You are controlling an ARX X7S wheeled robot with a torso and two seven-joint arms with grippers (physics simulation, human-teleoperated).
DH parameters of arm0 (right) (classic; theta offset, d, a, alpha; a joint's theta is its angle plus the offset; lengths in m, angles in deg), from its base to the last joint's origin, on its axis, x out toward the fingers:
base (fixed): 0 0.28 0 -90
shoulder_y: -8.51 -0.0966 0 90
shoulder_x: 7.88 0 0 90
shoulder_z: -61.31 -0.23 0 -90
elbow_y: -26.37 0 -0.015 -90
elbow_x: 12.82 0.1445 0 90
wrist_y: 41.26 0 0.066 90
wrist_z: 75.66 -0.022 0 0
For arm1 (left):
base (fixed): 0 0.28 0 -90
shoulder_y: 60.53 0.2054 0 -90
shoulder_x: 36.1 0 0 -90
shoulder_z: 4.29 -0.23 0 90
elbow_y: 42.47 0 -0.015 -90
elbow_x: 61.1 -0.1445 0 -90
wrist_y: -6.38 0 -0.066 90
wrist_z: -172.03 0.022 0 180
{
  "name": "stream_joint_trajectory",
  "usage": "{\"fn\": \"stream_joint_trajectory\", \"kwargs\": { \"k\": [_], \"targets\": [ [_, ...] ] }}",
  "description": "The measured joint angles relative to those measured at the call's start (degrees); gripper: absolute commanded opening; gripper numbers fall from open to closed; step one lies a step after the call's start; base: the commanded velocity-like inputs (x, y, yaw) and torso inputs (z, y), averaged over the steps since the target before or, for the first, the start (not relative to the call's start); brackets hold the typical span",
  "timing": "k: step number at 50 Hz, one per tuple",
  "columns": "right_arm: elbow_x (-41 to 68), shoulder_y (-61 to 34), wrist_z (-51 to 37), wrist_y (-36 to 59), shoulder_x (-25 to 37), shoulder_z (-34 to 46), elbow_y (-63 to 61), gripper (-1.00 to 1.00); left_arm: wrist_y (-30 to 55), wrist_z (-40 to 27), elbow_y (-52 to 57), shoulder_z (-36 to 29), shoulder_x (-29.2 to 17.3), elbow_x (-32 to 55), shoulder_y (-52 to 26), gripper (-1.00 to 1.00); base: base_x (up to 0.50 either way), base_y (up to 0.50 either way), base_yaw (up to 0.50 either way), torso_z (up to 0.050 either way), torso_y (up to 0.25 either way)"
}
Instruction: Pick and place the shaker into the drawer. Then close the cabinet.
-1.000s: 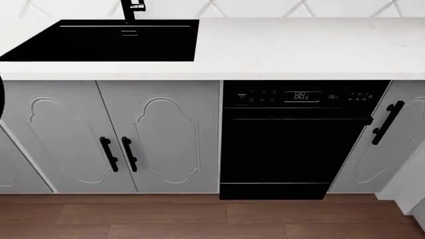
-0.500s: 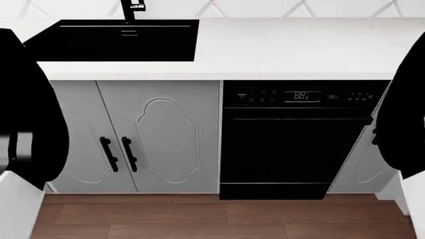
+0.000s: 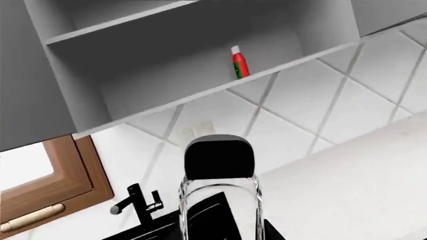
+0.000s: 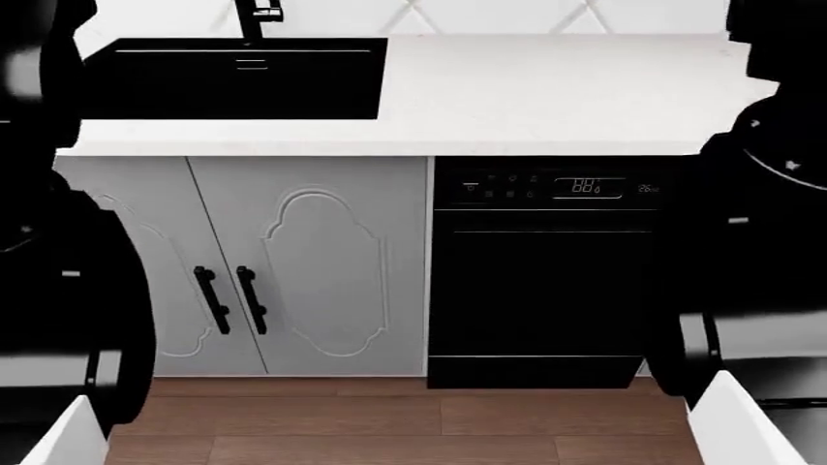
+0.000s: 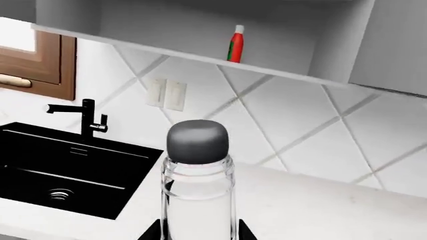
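- Arms first: the left arm (image 4: 65,291) and the right arm (image 4: 762,242) stand as large black shapes at the two edges of the head view. Both are raised in front of the tabletop (image 4: 556,97).
- Both wrist cameras look upward at the wall.
- Right end effector (image 5: 198,235): only dark pieces show at both sides of the shaker's foot. I cannot tell whether it grips or is open.
- Left end effector: its state I cannot tell either.
- The tabletop is white. It carries a black sink (image 4: 232,77) with a black faucet (image 4: 256,15) behind it.
- Under it is the grey cabinet (image 4: 310,262), with two doors shut and their black handles side by side. Just beside it stands a black dishwasher (image 4: 568,281).
- The floor (image 4: 387,417) is brown wood.
- The wall has white diagonal tiles. On it hangs a grey open shelf (image 5: 200,55) with a red bottle (image 5: 235,44), and a brown window frame (image 5: 33,65) is to the side.
- The shaker (image 5: 198,200) is near the right wrist camera, a clear body with a grey cap. It stands upright with its long axis vertical and the cap toward the shelf.
- In the left wrist view a similar clear jar (image 3: 219,165) with a black cap is seen before the sink. I cannot tell whether it is the same shaker.
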Motion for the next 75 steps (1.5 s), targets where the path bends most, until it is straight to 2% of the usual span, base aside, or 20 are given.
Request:
{"fn": "stream_joint_trajectory", "kwargs": {
  "k": [11,25,75],
  "targets": [
    [-9.95,5.67,9.01,0.25,-1.31,-0.07,0.52,-1.00,2.98,1.35,1.43,-2.18,-1.53,0.71,4.86,-1.00,0.00,0.00,0.00,0.000,0.000],
    [-17.72,10.29,15.98,0.24,-1.77,0.45,0.40,-1.00,4.46,1.49,2.27,-3.38,-1.88,1.04,7.46,-1.00,0.00,0.01,0.00,0.000,0.000],
    [-23.32,13.51,20.81,-0.32,-1.43,1.37,-1.25,-1.00,5.87,0.90,4.09,-3.58,-1.62,2.04,9.03,-1.00,0.00,0.50,0.00,0.000,0.000]
  ]
}}
